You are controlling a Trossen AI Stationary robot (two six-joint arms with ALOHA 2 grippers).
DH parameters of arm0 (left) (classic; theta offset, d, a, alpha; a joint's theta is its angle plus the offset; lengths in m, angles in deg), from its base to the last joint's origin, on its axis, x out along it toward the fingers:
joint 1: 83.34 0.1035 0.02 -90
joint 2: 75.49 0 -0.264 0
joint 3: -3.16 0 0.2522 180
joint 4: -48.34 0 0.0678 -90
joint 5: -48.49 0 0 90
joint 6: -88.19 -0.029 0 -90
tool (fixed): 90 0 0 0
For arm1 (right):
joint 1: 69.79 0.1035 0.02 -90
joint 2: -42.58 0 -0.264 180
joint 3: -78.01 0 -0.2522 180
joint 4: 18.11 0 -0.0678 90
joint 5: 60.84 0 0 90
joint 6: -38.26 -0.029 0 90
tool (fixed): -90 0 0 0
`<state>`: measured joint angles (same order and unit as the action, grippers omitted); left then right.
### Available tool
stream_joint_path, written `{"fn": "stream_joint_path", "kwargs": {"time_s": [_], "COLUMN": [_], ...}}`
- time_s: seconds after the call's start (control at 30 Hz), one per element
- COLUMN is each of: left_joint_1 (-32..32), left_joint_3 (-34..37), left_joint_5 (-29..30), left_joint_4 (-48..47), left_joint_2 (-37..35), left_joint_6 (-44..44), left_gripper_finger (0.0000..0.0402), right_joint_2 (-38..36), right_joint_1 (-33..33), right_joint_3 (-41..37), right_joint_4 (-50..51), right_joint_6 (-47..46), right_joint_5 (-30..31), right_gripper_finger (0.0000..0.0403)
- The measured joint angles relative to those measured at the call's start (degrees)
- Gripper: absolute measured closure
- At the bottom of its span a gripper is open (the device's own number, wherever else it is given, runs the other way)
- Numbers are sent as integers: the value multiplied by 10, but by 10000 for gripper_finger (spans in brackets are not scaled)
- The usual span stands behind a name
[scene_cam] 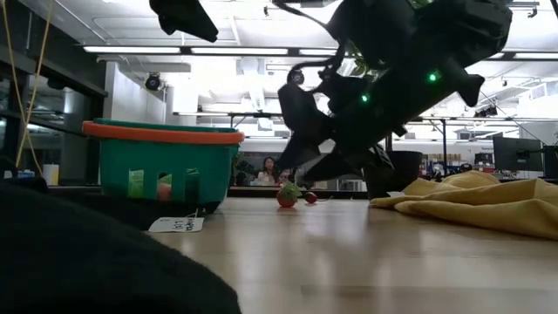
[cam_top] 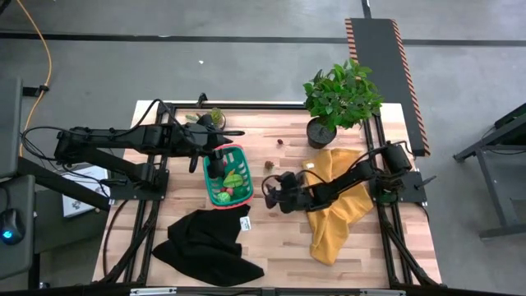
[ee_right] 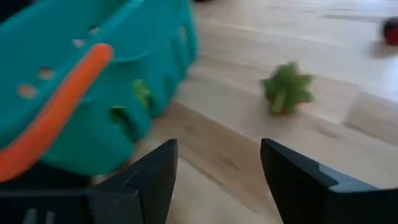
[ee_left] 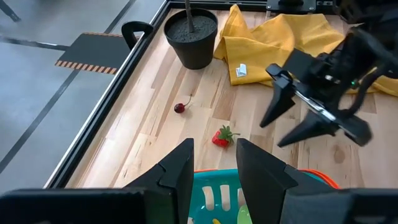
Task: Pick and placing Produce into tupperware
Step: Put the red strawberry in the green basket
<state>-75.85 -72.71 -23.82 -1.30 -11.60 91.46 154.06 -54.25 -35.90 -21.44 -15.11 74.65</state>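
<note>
The teal tupperware [cam_top: 238,156] with its red-pink rim stands left of the table's middle and holds several pieces of produce [cam_top: 231,182], green, yellow and red. My left gripper [cam_top: 215,169] hangs open above the basket's inside, with nothing between its fingers [ee_left: 214,177]. A red strawberry with a green top [ee_left: 221,137] and a dark cherry [ee_left: 180,107] lie on the wood to the right of the basket. My right gripper [cam_top: 269,193] hovers open just right of the basket and nearer than the strawberry [ee_right: 286,90], slanting down toward it and touching nothing.
A potted green plant [cam_top: 333,103] stands at the far right. A yellow cloth [cam_top: 337,205] lies under my right arm. A black cloth [cam_top: 205,242] with a white tag lies near the front edge. Bare wood shows between the basket and the yellow cloth.
</note>
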Motion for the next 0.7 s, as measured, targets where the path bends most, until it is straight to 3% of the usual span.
{"fn": "stream_joint_path", "kwargs": {"time_s": [0.27, 0.5, 0.7], "left_joint_1": [0, 0, 0], "left_joint_3": [0, 0, 0], "left_joint_5": [0, 0, 0], "left_joint_4": [0, 0, 1], "left_joint_2": [0, 0, 0], "left_joint_6": [-14, -26, -33], "left_gripper_finger": [291, 291, 291], "right_joint_2": [0, 1, 32], "right_joint_1": [-4, -6, -13], "right_joint_3": [0, 0, 0], "right_joint_4": [-24, -9, -22], "right_joint_6": [50, 56, 54], "right_joint_5": [-1, 78, 63], "right_gripper_finger": [183, 183, 183]}}
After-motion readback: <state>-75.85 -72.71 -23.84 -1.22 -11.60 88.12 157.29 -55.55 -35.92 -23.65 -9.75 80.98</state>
